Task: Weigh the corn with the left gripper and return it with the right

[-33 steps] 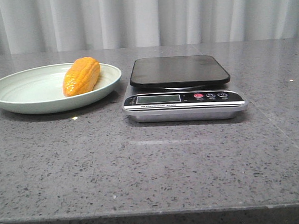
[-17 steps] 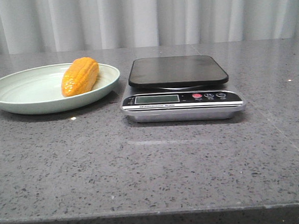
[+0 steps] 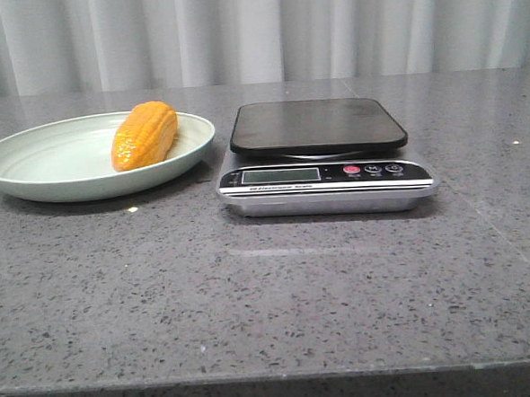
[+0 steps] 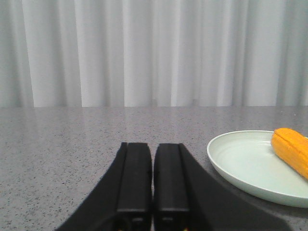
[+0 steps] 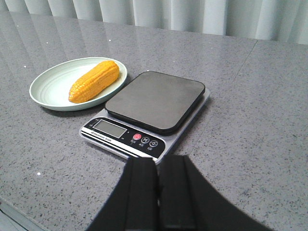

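The corn cob (image 3: 144, 135) lies on its side in the pale green plate (image 3: 29, 172), just beside the kitchen scale (image 3: 325, 184), whose dark weighing platform (image 3: 317, 124) is bare. That fits two stages alike: the cob waiting to go onto the scale, or already weighed and back in the plate. The left gripper (image 4: 153, 178) hangs low near the plate, fingers pressed together and holding nothing. The right gripper (image 5: 159, 192) hovers on the scale's near side, also closed and empty. The scale's display (image 5: 109, 128) is too faint to read, and the plate's far edge is cut off in the left wrist view.
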### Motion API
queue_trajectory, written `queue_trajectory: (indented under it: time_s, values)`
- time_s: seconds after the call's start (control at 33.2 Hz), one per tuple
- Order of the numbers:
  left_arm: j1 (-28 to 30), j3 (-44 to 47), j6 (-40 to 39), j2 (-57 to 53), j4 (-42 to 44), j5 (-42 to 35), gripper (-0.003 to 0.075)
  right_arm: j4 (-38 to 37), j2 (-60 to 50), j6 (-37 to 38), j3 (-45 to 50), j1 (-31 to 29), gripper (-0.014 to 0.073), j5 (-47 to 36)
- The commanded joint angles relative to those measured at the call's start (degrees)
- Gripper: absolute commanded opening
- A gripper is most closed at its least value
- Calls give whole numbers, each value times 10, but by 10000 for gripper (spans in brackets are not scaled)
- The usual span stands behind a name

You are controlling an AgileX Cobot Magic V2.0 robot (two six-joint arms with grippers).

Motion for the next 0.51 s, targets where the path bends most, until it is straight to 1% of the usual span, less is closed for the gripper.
queue_trajectory:
  time_s: [0.0,0.09,0.18,0.24,0.33,0.42,0.48]
  values:
    - [-3,3,0,-13,-1,-48,134,-10,5,-4,-14,-3,143,-43]
    - [-3,3,0,-13,-1,-48,134,-13,-11,-4,-4,-6,143,-44]
    - [-3,3,0,-13,-1,-48,134,-10,-25,-4,14,-37,143,-69]
    - [-3,3,0,-13,-1,-48,134,2,-35,-4,33,-72,143,-91]
    - [-3,3,0,-13,-1,-48,134,27,-52,-4,73,-144,143,-126]
    - [-3,3,0,-13,-1,-48,134,27,-72,-4,120,-217,143,-179]
    - [-3,3,0,-13,-1,-48,134,27,-89,-4,152,-246,143,-217]
